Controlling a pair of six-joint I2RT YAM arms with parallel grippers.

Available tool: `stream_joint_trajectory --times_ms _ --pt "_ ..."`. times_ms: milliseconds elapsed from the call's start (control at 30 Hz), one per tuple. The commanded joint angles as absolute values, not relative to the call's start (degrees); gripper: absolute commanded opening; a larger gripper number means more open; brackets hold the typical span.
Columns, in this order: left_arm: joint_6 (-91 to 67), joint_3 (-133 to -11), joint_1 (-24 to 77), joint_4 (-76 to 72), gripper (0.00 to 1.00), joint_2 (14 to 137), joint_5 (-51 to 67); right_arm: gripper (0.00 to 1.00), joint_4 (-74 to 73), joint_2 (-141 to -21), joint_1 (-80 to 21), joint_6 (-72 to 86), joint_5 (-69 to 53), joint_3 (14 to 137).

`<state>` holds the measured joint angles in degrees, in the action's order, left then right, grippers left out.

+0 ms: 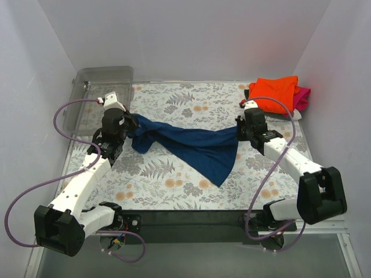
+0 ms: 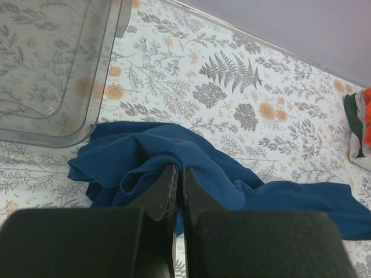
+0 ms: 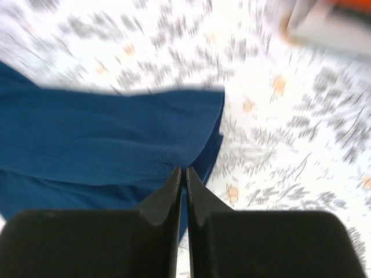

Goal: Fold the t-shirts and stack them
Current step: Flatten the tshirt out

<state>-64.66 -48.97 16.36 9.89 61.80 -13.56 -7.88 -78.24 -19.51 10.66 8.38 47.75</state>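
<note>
A navy blue t-shirt [image 1: 197, 147] hangs stretched between my two grippers over the flowered table, its lower part drooping to the cloth near the front. My left gripper [image 1: 131, 124] is shut on its bunched left end [image 2: 162, 156]. My right gripper [image 1: 239, 131] is shut on its right edge [image 3: 116, 145]. No chest print shows. A folded bright orange shirt [image 1: 275, 92] lies on a magenta one [image 1: 302, 97] at the back right corner, with pale cloth under them; the stack's edge shows in the left wrist view [image 2: 360, 130].
A clear plastic bin [image 1: 98, 95] stands at the back left, close behind my left gripper; it also shows in the left wrist view [image 2: 46, 63]. White walls close in the table on three sides. The right wrist view is blurred.
</note>
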Motion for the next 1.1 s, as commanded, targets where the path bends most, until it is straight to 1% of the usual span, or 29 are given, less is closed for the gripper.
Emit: stream_joint_trajectory --times_ms 0,133,333,433,567,767,833,900,1067 --pt "-63.2 -53.2 15.9 8.7 0.00 60.4 -14.9 0.01 -6.7 -71.5 -19.3 8.6 7.5 53.3" --pt "-62.6 -56.2 15.9 8.8 0.00 59.8 -14.1 0.01 -6.9 -66.6 -19.3 7.7 5.8 58.5" --pt "-60.8 -62.4 15.9 9.7 0.00 58.2 -13.4 0.01 -7.6 -59.7 -19.3 4.8 6.5 65.0" --pt "-59.8 -65.6 16.0 10.5 0.00 58.4 -11.5 0.01 -8.4 -58.2 -19.3 3.6 6.1 68.9" --pt "-58.7 -68.6 15.9 11.3 0.00 58.9 -6.3 0.01 -9.0 -56.4 -19.3 2.5 4.1 73.7" --pt "-57.3 -75.8 15.9 12.2 0.00 57.3 -2.6 0.01 -11.2 -55.5 -19.3 0.1 4.6 82.4" --pt "-57.0 -77.9 15.9 12.7 0.00 56.8 -0.1 0.01 -12.1 -54.6 -19.3 -1.4 4.4 85.5" --pt "-56.8 -80.4 15.9 13.3 0.00 55.9 5.7 0.01 -13.0 -53.1 -19.2 -1.9 4.0 87.0" --pt "-57.3 -86.1 15.9 16.6 0.00 54.7 14.1 0.01 -15.2 -48.5 -19.3 -2.8 2.4 90.3"
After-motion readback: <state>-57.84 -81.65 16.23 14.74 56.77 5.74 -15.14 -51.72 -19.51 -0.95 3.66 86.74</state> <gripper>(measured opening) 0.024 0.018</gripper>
